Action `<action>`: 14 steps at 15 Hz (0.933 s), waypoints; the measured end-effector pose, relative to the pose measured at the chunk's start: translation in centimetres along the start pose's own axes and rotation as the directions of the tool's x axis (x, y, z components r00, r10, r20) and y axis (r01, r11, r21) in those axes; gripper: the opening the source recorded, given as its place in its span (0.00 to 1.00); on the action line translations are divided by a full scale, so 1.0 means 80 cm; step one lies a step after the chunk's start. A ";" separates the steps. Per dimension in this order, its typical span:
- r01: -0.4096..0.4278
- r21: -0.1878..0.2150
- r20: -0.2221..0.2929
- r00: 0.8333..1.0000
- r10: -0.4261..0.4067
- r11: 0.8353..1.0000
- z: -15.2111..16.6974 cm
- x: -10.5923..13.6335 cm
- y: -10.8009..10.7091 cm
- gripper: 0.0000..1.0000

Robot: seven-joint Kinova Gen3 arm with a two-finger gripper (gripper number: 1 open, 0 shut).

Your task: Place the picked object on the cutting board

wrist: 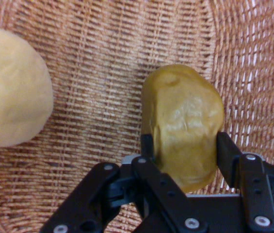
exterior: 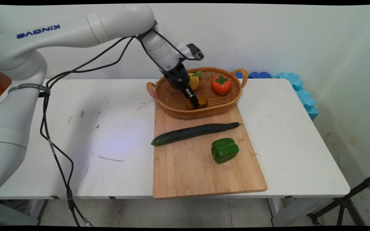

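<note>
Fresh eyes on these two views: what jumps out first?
The gripper reaches down into the wicker basket at the far end of the cutting board, its fingers closed on the sides of a brownish-yellow potato. An orange persimmon sits in the basket's right half. On the board in front lie a long cucumber and a green bell pepper.
</note>
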 end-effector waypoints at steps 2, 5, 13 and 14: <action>-0.011 0.006 -0.015 1.000 0.011 1.000 -0.012 0.004 0.003 0.00; -0.035 0.022 -0.056 0.998 0.036 0.999 -0.050 0.013 0.017 0.00; -0.076 0.022 -0.156 0.985 0.079 0.997 -0.168 0.011 0.075 0.00; -0.080 0.015 -0.168 0.982 0.082 0.997 -0.182 0.006 0.085 0.00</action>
